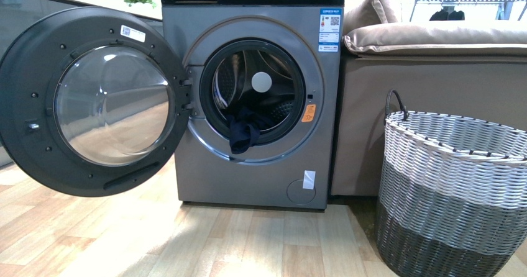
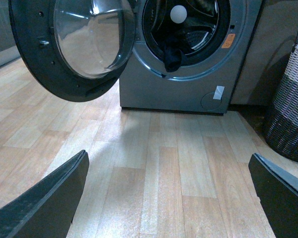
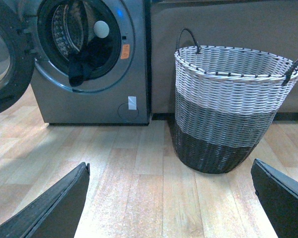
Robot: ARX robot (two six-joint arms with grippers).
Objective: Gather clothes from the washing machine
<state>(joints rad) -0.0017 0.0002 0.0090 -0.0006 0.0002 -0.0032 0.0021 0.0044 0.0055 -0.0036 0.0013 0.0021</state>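
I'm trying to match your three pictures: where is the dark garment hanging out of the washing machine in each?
Front view: clothes near picture centre, draped over the drum opening's lower rim.
Left wrist view: clothes over that same rim, beside the open door.
Right wrist view: clothes over that rim, with the basket beside the washing machine.
Shared landmark: the orange sticker by the opening.

Bright even daylight, soft shadows
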